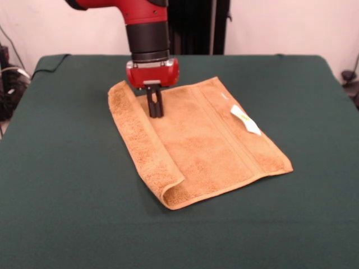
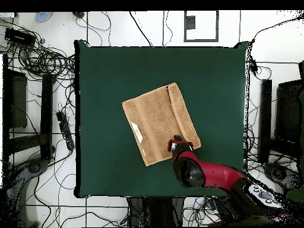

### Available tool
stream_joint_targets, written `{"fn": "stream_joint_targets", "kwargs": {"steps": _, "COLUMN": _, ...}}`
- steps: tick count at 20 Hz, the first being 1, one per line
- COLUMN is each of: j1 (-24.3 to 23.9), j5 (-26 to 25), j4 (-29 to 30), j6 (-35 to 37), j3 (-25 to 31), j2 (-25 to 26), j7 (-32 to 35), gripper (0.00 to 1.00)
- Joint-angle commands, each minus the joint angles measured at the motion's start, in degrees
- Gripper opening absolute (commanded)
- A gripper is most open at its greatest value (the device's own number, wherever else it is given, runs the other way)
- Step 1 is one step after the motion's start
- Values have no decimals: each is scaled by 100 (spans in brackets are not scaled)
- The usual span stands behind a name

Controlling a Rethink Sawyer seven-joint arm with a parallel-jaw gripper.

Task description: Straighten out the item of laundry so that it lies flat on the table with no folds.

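The golden-orange towel lies on the dark green table, a little towards the robot's side. Its left long edge is folded over onto itself as a flap. A woven band runs near the right hem, with the white tag lying between the two. My gripper points steeply down at the flap's far end, with its tips on the cloth. The fingers are together, just right of the flap's inner edge. In the overhead view the towel lies near the table's middle, and the gripper covers part of its edge nearest the robot.
Green cloth surrounds the towel on all sides, widest at the front in the front view. Cables and stands lie on the floor beyond the table's edges.
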Motion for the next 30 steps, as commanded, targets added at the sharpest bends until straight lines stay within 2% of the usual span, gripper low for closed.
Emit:
{"fn": "stream_joint_targets", "kwargs": {"steps": 1, "j1": -79, "j5": -254, "j4": -697, "j6": 828, "j3": 771, "j2": 149, "j7": 131, "gripper": 0}}
{"fn": "stream_joint_targets", "kwargs": {"steps": 13, "j1": -301, "j5": -600, "j4": -821, "j6": 1146, "j3": 949, "j2": 26, "j7": -63, "gripper": 0}}
{"fn": "stream_joint_targets", "kwargs": {"steps": 30, "j1": -1057, "j5": -1131, "j4": -913, "j6": 2216, "j3": 1754, "j2": -72, "j7": -741, "gripper": 0}}
